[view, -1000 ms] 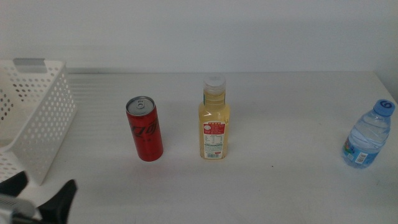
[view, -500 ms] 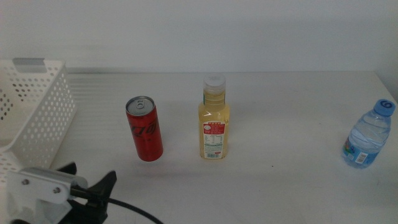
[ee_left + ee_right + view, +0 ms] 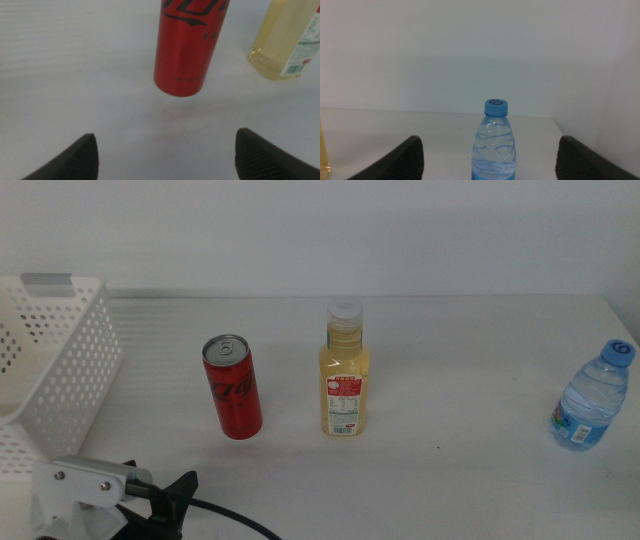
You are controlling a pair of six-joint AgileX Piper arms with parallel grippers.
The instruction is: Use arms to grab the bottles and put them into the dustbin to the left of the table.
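A red soda can [image 3: 232, 387] stands on the white table [image 3: 460, 350], left of centre. A yellow juice bottle [image 3: 346, 372] with a white cap stands to its right. A clear water bottle [image 3: 591, 396] with a blue cap stands at the far right. The white perforated dustbin [image 3: 62, 370] is at the left edge. My left gripper [image 3: 168, 502] is low at the front left, short of the can, open and empty. In the left wrist view its jaws [image 3: 165, 134] stand wide apart, facing the can [image 3: 187, 50] and juice bottle [image 3: 285, 40]. My right gripper [image 3: 489, 139] is open, facing the water bottle [image 3: 495, 147]; the middle view does not show it.
A plain white wall runs behind the table. Faint ridged lines mark the table's far edge [image 3: 250, 305]. The left arm's white wrist mount [image 3: 78, 485] and black cable [image 3: 235, 522] lie along the front left edge.
My left gripper has come in from the bottom left corner and moved right and forward, towards the red can. The bottles, can and dustbin have not moved.
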